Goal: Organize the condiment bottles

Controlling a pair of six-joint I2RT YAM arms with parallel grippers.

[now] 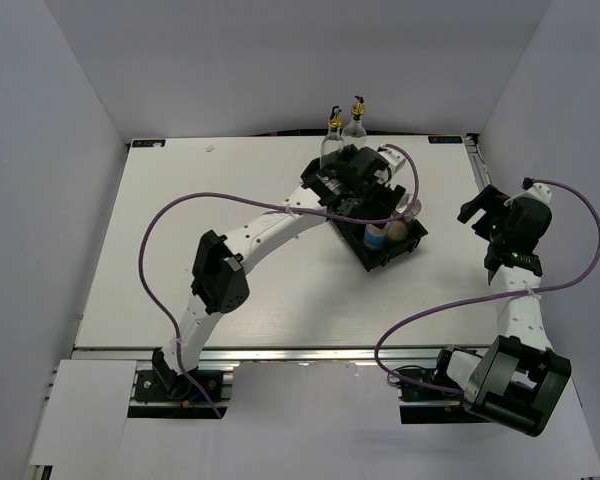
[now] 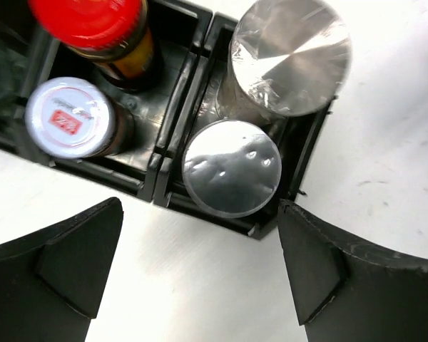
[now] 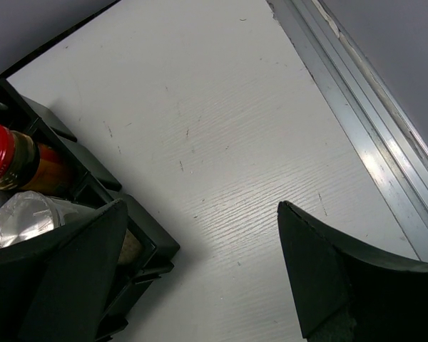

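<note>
In the left wrist view, the black tray holds a red-lidded brown jar, a small white-lidded jar and two silver-capped shakers. My left gripper hangs open just above the nearer shaker's side of the tray, holding nothing. Two tall clear glass bottles with gold pourers stand in the back end of the tray. To the right of the tray, my right gripper is open over bare table, with the red-lidded jar at its left.
The left arm reaches diagonally across the table to the tray. A metal rail runs along the table's right edge near the right gripper. Grey walls enclose the table on three sides.
</note>
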